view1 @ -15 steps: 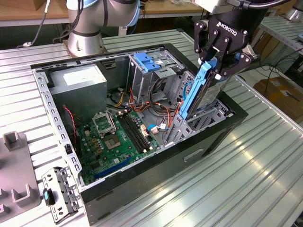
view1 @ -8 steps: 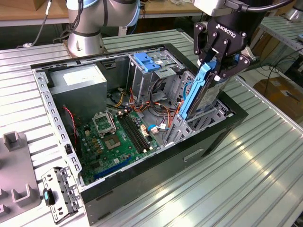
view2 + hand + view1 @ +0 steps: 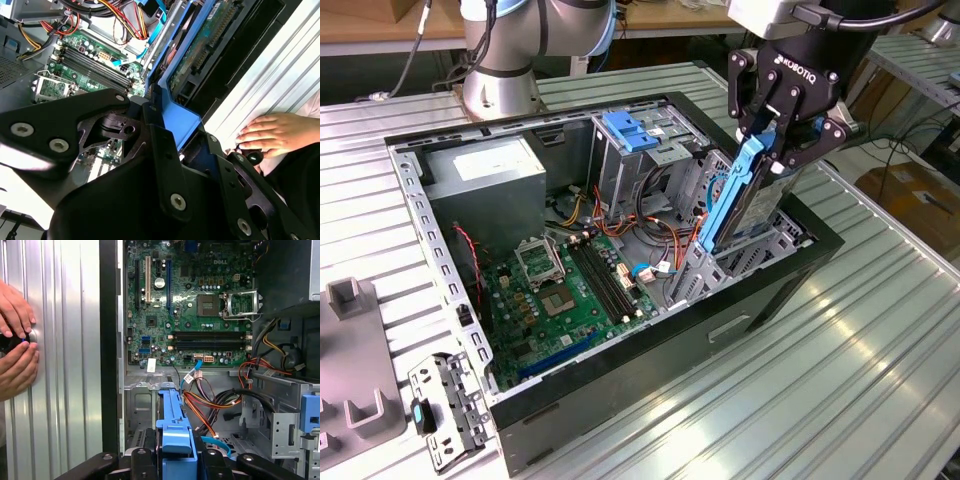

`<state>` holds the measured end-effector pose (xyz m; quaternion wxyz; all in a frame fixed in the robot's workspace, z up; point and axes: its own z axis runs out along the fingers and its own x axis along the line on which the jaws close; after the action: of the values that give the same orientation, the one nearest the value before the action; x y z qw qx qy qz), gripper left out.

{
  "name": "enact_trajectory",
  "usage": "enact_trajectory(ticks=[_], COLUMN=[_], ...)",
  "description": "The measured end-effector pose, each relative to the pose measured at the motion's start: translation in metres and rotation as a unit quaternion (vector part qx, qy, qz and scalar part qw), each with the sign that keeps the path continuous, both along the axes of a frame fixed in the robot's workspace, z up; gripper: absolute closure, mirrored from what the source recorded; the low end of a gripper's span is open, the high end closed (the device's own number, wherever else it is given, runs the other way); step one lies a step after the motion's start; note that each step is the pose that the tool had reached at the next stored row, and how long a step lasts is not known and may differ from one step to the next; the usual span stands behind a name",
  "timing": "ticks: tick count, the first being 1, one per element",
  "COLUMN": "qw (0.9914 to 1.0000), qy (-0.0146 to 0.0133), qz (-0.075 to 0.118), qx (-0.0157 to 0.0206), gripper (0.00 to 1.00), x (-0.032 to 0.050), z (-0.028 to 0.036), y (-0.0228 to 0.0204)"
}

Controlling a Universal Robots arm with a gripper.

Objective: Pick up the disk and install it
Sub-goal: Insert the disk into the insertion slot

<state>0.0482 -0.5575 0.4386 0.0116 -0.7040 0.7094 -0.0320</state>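
Firstly, surface: ribbed metal desk [image 3: 880, 340] of bare aluminium slats. Room: a workshop, with a wooden worktop [image 3: 370, 35] beyond the desk's far edge and a cardboard box [image 3: 920, 195] on the floor past the edge at the exterior view's right.

On the desk: open computer case [image 3: 650, 375] lying on its side, mid-desk. Inside it are a green motherboard [image 3: 565, 290], a grey power supply [image 3: 485, 170], a drive cage [image 3: 640, 150] topped by a blue latch plate, and orange and yellow wiring. A grey fixture block [image 3: 350, 370] and a loose metal bracket [image 3: 445, 410] sit near the corner at the exterior view's left. A person's hands [image 3: 15, 310] rest on the slats just beside the case.

Arm [image 3: 505, 60]: base at the desk's far edge; wrist above the case's end at the exterior view's right, pointing down.

Jaws: clamped on the upper end of the disk [image 3: 745, 200].

Disk: on edge, leaning slightly, blue rail toward the motherboard, lower end down among the bay brackets inside the case.
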Motion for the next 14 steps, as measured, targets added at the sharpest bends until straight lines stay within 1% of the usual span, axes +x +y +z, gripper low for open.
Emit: enact_trajectory(ticks=[5,6,7,10,12,14], qw=[1.00000,1.00000,1.00000,1.00000,1.00000,1.00000], qy=[0.0000,0.0000,-0.0001,-0.0001,-0.0001,-0.0001], qz=[0.000,0.000,0.000,0.000,0.000,0.000], qx=[0.0000,-0.0001,0.0001,0.0001,0.0001,0.0000], gripper=[0.62,0.55,0.55,0.55,0.57,0.70], x=[0.0000,0.0000,0.0000,0.0000,0.0000,0.0000], z=[-0.0001,0.0000,-0.0004,-0.0065,-0.0140,-0.0198], y=[0.0000,0.0000,0.0000,0.0000,0.0000,-0.0001])
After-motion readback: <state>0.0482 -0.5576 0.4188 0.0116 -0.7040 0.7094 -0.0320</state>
